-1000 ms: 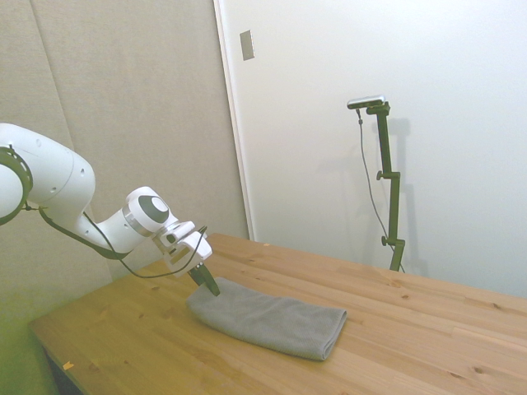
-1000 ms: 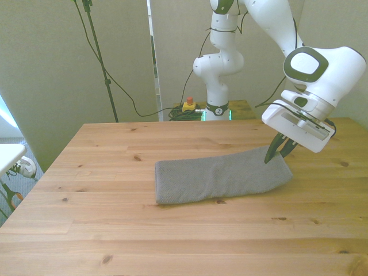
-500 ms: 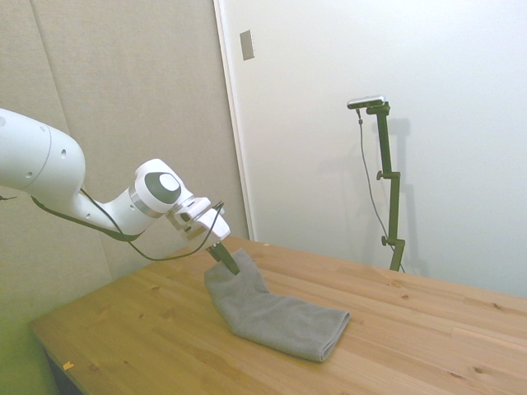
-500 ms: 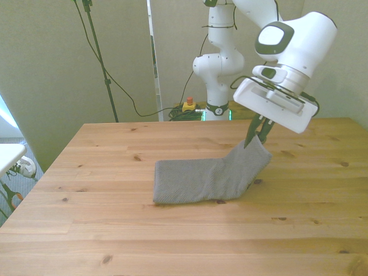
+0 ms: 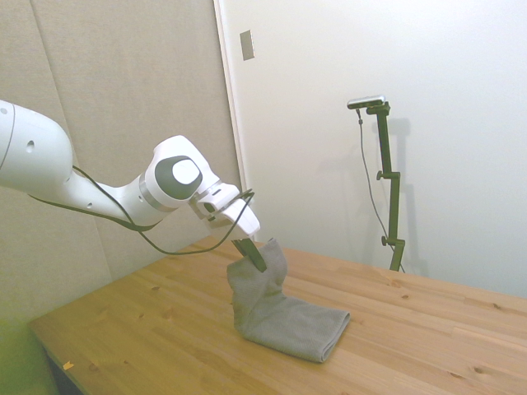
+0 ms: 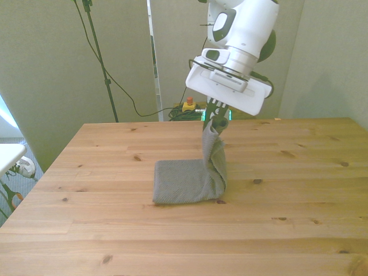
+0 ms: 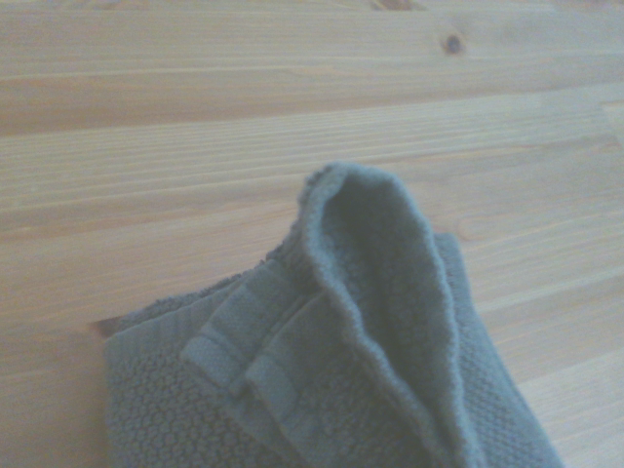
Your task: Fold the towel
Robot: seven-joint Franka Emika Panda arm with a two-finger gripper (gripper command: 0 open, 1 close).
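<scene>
Here, grey towel [image 6: 190, 178] near the middle of the wooden bench [image 6: 86, 230], half of it flat on the boards, the other half pulled up into a near-upright flap. Wide bare wood on every side in the front view: well clear of the near edge, of the front view's left edge and of the front view's right edge. Also well apart from the far edge in the side view. Tool [image 6: 218, 117] pinched shut on the towel's raised end, well above the fold line, fingers pointing down and slightly tilted. White arm [image 5: 99, 193] stretched out low over the bench, wrist bent downward, black cable [image 5: 185, 247] looping under the forearm. Towel's doubled hem and rounded lifted lip close up in the wrist view [image 7: 370, 322].
</scene>
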